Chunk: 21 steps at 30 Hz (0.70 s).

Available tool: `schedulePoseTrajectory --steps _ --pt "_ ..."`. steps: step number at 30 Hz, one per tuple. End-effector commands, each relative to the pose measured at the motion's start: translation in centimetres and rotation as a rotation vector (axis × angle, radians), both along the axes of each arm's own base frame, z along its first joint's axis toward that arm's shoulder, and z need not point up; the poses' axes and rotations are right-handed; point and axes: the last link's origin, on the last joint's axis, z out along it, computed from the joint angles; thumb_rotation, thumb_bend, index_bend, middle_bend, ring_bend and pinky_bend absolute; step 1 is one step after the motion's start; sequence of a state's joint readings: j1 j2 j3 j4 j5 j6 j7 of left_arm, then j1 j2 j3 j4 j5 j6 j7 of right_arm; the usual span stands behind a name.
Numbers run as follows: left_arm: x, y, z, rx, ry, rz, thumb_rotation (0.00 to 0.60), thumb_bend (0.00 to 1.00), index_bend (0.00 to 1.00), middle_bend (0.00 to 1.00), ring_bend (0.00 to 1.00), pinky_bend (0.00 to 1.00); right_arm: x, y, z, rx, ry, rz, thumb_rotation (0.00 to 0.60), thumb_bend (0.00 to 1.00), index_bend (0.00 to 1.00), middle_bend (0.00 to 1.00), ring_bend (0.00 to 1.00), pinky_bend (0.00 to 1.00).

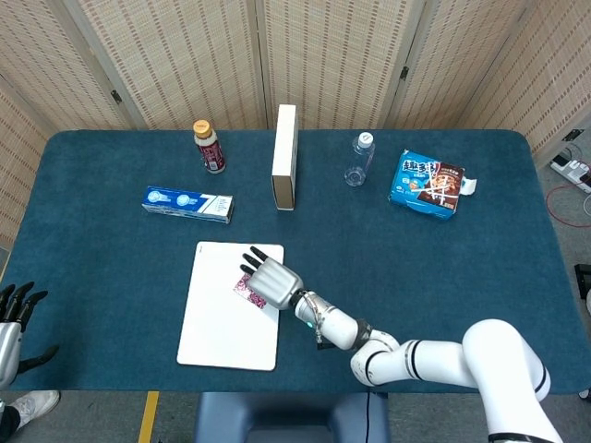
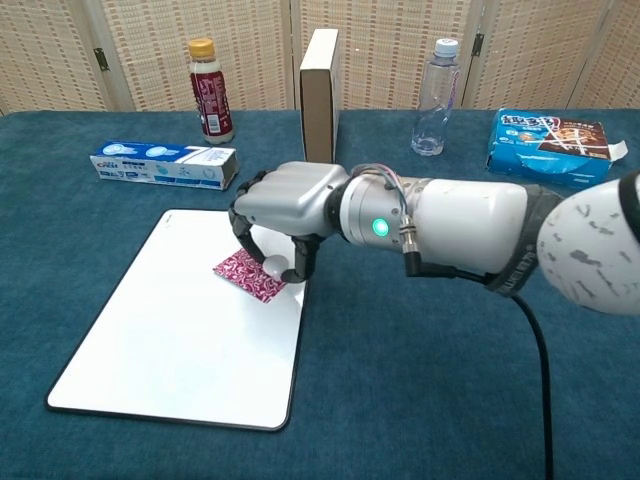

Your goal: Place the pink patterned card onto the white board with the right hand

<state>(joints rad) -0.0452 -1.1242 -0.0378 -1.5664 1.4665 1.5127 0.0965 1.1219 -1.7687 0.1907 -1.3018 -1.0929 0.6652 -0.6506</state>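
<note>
Nearest the robot lies the flat white rectangular board [image 2: 170, 340], long edge running away across the dark blue cloth-covered table [image 2: 420, 400], a good open landing pad. Low at the left edge in the head view, the black-fingered left hand [image 1: 13, 318] hangs off the table, fingers spread and empty, well out of play since this job belongs to the other arm. On the board's upper right part sits the small pink patterned card [image 2: 250, 276], flat on the white surface, so the card looks to be where the task wants it. Right over it is the silver right hand [image 2: 283, 212], palm down, dark fingers curled over the card's right part; whether they are holding something, and whether they touch the card at all, I cannot tell. Beyond, a blue and white toothpaste box [image 2: 165, 165] lies lengthways; further back stand a brown bottle with a yellow cap [image 2: 208, 92], an upright cream boxed book [image 2: 320, 90], a clear plastic water bottle [image 2: 433, 100] and a blue biscuit packet [image 2: 550, 145].
</note>
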Motion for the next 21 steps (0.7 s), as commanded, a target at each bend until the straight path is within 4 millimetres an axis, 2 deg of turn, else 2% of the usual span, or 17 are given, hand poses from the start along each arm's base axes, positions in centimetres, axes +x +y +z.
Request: schedulePoseTrajectory --steps 1,5,13,17,21 --pt "-0.1 0.0 0.0 -0.001 0.001 0.004 0.600 0.18 0.21 0.12 0.07 0.00 0.5 -0.2 -0.5 0.000 0.004 -0.002 0.600 0.36 0.49 0.18 0.04 0.00" --pt "-0.2 -0.1 0.0 0.001 -0.001 0.005 0.600 0.18 0.21 0.12 0.07 0.00 0.8 -0.4 -0.8 -0.008 0.012 0.001 0.600 0.36 0.43 0.17 0.04 0.00" --pt "-0.2 -0.1 -0.1 -0.002 0.000 0.005 0.600 0.18 0.21 0.12 0.07 0.00 0.4 -0.6 -0.3 -0.014 -0.014 -0.011 0.600 0.36 0.12 0.16 0.03 0.00" --pt "-0.1 0.0 -0.1 -0.002 -0.003 -0.004 0.600 0.18 0.21 0.12 0.07 0.00 -1.0 -0.5 1.6 -0.041 -0.052 -0.026 0.600 0.36 0.11 0.16 0.03 0.00" --pt "0.0 0.3 0.0 0.001 -0.004 -0.010 0.600 0.18 0.21 0.12 0.07 0.00 -4.0 -0.3 4.9 -0.107 -0.066 -0.054 0.600 0.36 0.11 0.16 0.04 0.00"
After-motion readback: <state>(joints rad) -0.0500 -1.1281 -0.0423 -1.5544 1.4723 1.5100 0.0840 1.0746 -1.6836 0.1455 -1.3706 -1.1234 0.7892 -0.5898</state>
